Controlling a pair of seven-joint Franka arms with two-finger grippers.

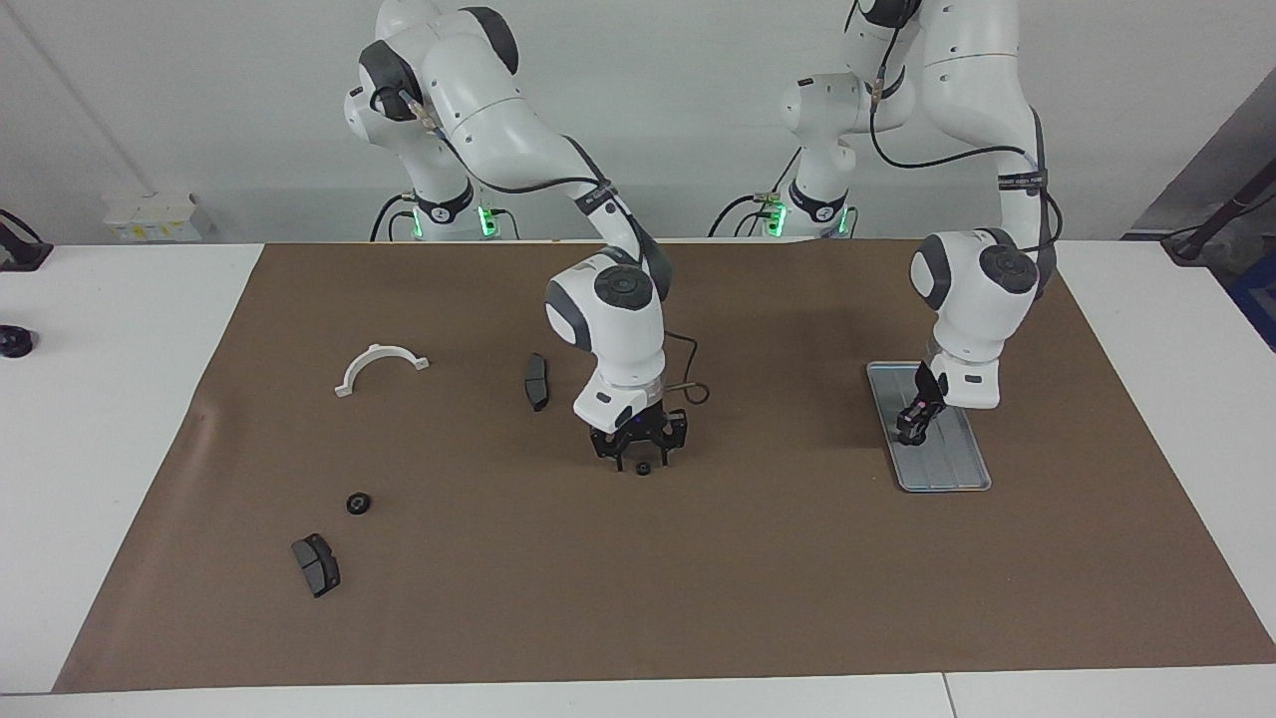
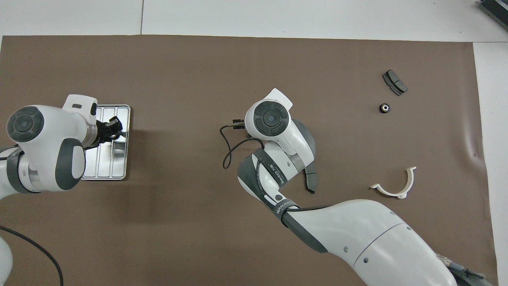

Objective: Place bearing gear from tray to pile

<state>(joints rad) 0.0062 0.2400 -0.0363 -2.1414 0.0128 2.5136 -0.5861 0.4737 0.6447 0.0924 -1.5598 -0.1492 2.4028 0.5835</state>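
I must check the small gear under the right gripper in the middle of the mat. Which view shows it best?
The facing view: the gear shows on the mat, just below the right gripper. In the overhead view the right arm's wrist covers that spot, so the gear is hidden.

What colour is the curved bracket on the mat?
White; the curved bracket shows best in the facing view.
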